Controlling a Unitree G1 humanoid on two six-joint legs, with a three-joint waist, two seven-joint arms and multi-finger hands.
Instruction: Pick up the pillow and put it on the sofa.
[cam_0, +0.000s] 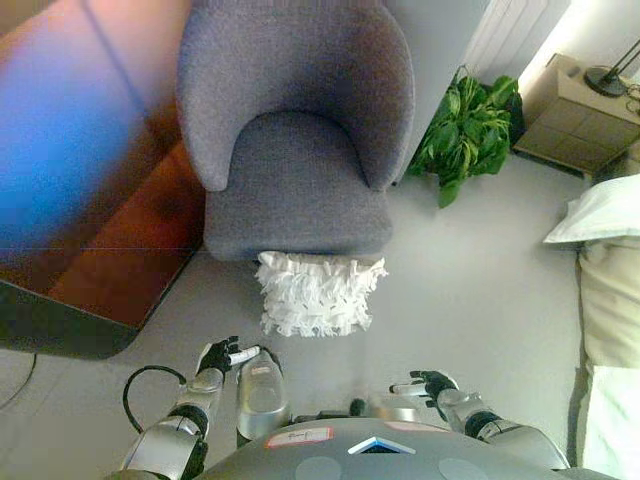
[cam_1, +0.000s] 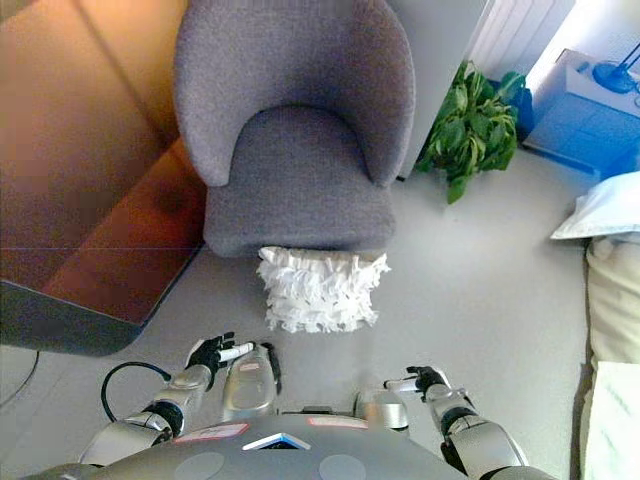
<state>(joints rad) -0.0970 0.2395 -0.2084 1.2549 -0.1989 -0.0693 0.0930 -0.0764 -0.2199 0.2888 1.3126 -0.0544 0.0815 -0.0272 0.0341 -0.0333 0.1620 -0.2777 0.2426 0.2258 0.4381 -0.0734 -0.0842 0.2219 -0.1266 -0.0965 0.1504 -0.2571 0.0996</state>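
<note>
A white ruffled pillow (cam_0: 318, 293) lies on the grey floor, leaning against the front edge of the grey armchair-style sofa (cam_0: 297, 130). My left hand (cam_0: 222, 357) hovers low at the lower left, below and left of the pillow, with fingers relaxed and nothing in it. At the lower right my right hand (cam_0: 430, 384) is also open and empty, below and right of the pillow. Neither hand touches the pillow. The sofa seat (cam_1: 296, 170) is bare.
A brown wooden table top (cam_0: 95, 170) fills the left side beside the sofa. A green potted plant (cam_0: 468, 130) stands right of the sofa, with a bedside cabinet (cam_0: 580, 115) behind it. A bed with a white pillow (cam_0: 605, 210) runs along the right edge.
</note>
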